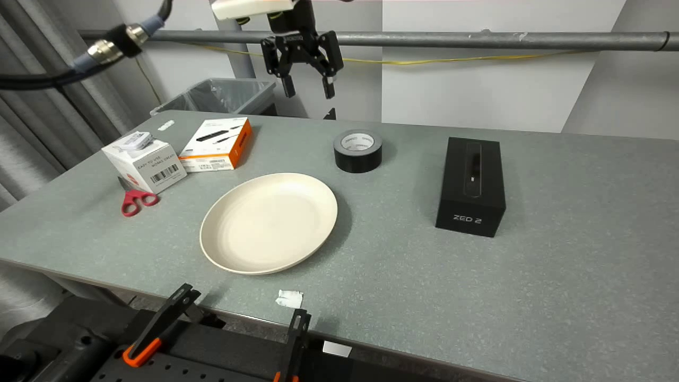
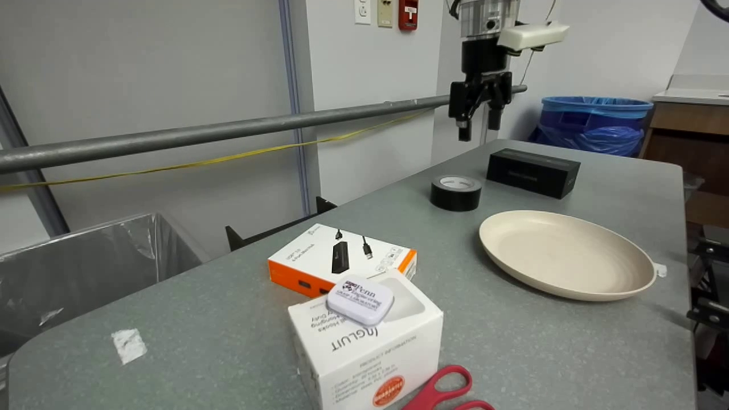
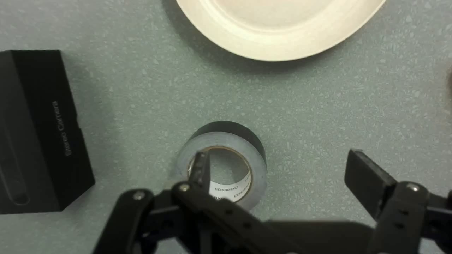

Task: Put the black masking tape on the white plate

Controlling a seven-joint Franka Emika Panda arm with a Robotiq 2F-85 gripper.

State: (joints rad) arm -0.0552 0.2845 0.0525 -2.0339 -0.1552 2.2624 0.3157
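The black masking tape (image 1: 358, 162) lies flat on the grey table, beyond the plate in an exterior view. It also shows in an exterior view (image 2: 455, 199) and in the wrist view (image 3: 260, 169), where one finger covers part of its left side. The white plate (image 1: 269, 225) rests near it and is bare; it shows too in an exterior view (image 2: 569, 256) and at the top of the wrist view (image 3: 275, 44), cut off. My gripper (image 1: 309, 91) is open and empty, well above the table. In the wrist view (image 3: 279, 158) its fingers are wide apart, the left one over the tape.
A black ZED 2 box (image 1: 469, 188) stands beside the tape. An orange-and-white box (image 1: 215, 146), a white box (image 1: 151, 167) with a small tin (image 2: 360, 299) on it, and red scissors (image 1: 137, 201) are past the plate's other side. A grey pipe (image 1: 477, 40) runs along the wall.
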